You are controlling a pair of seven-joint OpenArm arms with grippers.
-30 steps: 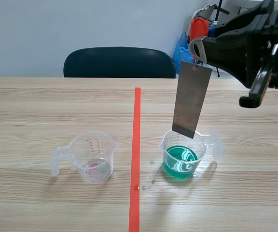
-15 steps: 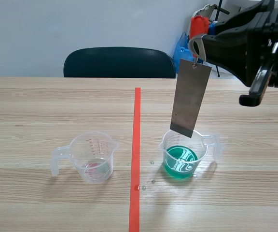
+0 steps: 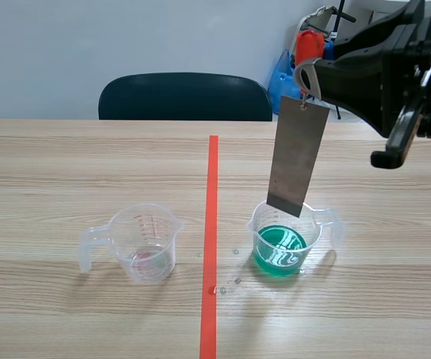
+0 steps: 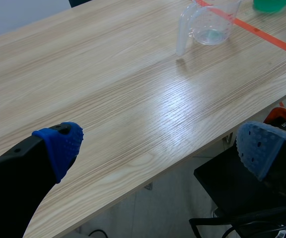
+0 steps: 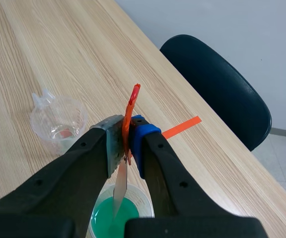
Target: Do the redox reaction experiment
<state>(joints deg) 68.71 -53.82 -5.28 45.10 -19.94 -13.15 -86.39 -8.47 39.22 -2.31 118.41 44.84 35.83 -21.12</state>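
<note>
In the scene view, the right gripper (image 3: 306, 79) hangs high at 1 o'clock above the green cup (image 3: 283, 241). A grey metal plate (image 3: 298, 155) dangles from it. The plate's lower edge hovers at the cup's rim, seemingly clear of the liquid. At 9 o'clock of that cup, across the tape line (image 3: 212, 194), stands the clear cup (image 3: 145, 243), nearly empty. Small droplets (image 3: 236, 280) dot the worktop (image 3: 66, 164) between them. We judge the dipping to be the step in hand; we see no change on the plate's surface, so the reaction seems undone.

The left wrist view adds what the scene hides. The left gripper (image 4: 158, 144) is spread wide with nothing in it, hanging at the worktop's near edge. The clear cup (image 4: 210, 25) sits well ahead at 1 o'clock.

The right wrist view shows the grip itself. The right gripper (image 5: 127, 136) is pressed onto an orange-red tag (image 5: 132, 105) from which the plate (image 5: 120, 187) hangs edge-on, directly over the green cup (image 5: 108, 218). The clear cup (image 5: 58, 124) is at 10 o'clock.
</note>
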